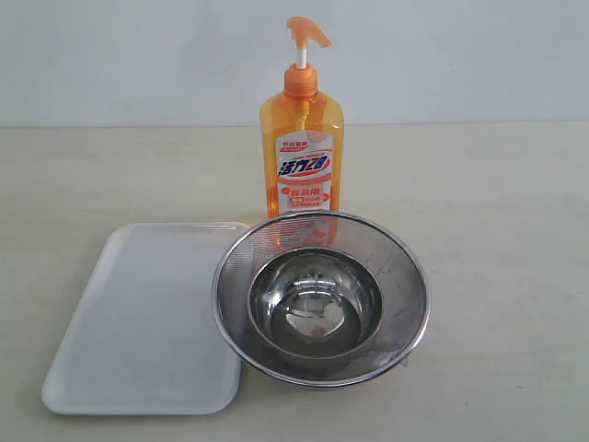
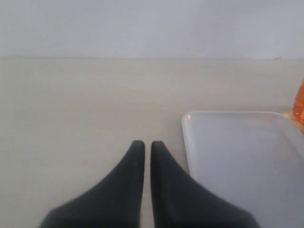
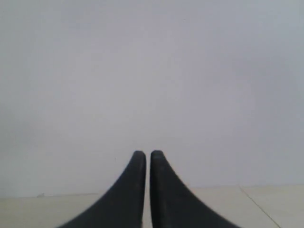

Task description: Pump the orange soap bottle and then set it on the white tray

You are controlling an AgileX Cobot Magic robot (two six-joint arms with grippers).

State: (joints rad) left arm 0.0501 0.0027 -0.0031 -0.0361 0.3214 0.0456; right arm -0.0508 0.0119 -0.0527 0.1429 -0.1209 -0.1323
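Note:
The orange soap bottle (image 1: 302, 138) stands upright at the middle back of the table, its orange pump head on a white stem raised. The white tray (image 1: 138, 322) lies flat at the front left. In the left wrist view the tray (image 2: 247, 161) shows beside my left gripper (image 2: 147, 144), whose black fingers are shut with nothing between them, and a sliver of the orange bottle (image 2: 299, 102) shows at the frame's edge. My right gripper (image 3: 147, 154) is shut and empty, facing a bare wall. Neither arm appears in the exterior view.
A round steel mesh strainer (image 1: 386, 345) with a steel bowl (image 1: 314, 304) inside sits just in front of the bottle, its rim touching the tray's right edge. Bare beige tabletop (image 1: 506, 230) lies to the right and behind.

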